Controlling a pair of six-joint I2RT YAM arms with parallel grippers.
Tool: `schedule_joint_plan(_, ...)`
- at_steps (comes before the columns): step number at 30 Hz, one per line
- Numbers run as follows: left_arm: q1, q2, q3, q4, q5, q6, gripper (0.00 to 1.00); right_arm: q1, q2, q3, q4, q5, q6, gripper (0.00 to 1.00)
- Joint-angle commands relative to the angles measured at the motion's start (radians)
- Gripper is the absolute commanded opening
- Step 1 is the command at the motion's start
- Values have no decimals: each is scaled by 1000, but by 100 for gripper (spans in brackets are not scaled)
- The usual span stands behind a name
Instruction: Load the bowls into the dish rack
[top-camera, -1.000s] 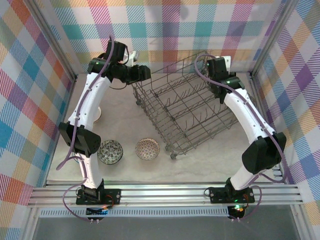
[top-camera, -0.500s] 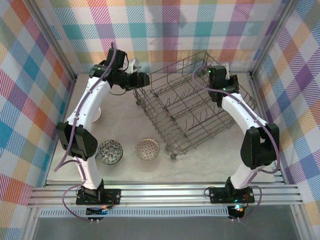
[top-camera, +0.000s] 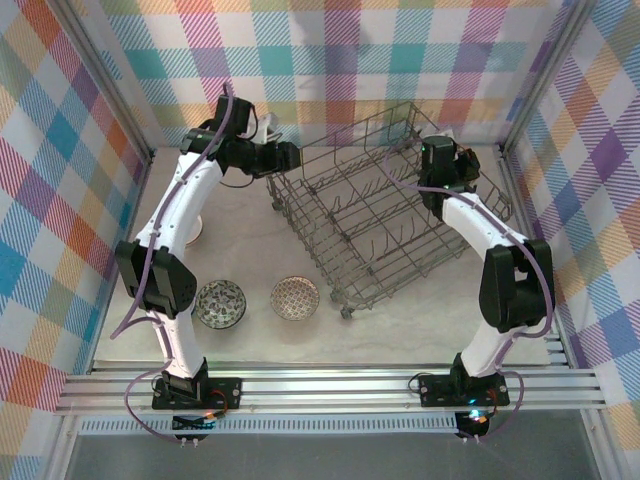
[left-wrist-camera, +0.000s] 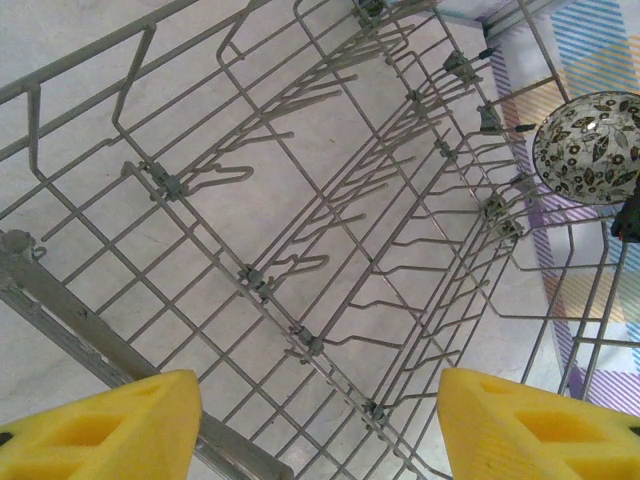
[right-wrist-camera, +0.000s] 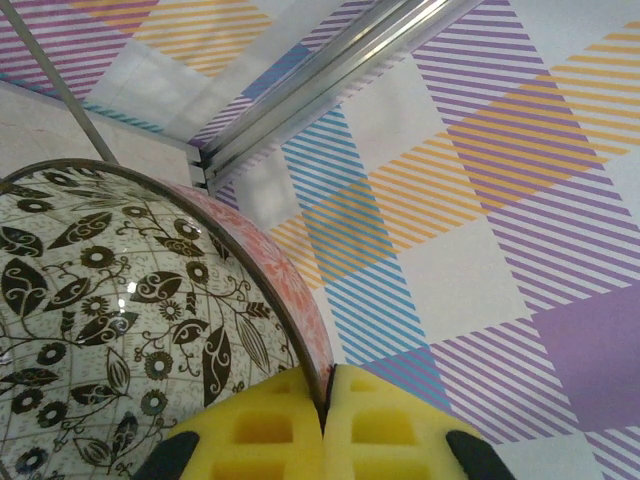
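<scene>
My right gripper (right-wrist-camera: 325, 398) is pinched tight on the rim of a floral bowl (right-wrist-camera: 110, 330), holding it at the far right side of the dish rack (top-camera: 390, 215). My left gripper (left-wrist-camera: 320, 430) hangs at the rack's left corner, yellow fingers spread wide and empty. A dark patterned bowl (top-camera: 220, 303) and a lighter patterned bowl (top-camera: 295, 297) sit side by side on the table (top-camera: 400, 325), near the rack's front.
</scene>
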Motion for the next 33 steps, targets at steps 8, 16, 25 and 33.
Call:
schedule_joint_plan(8, 9, 15, 23, -11, 21, 17, 65, -6, 3, -62, 144, 38, -90, 0)
schedule_joint_plan(16, 9, 27, 30, -13, 29, 21, 65, -5, 18, -72, 114, 47, -71, 0)
schedule_joint_plan(25, 10, 18, 17, -20, 23, 36, 65, 20, 13, -114, 126, 46, -106, 0)
schedule_joint_plan(33, 11, 3, -18, 0, 30, 39, 65, 39, 31, -112, 126, 53, -149, 0)
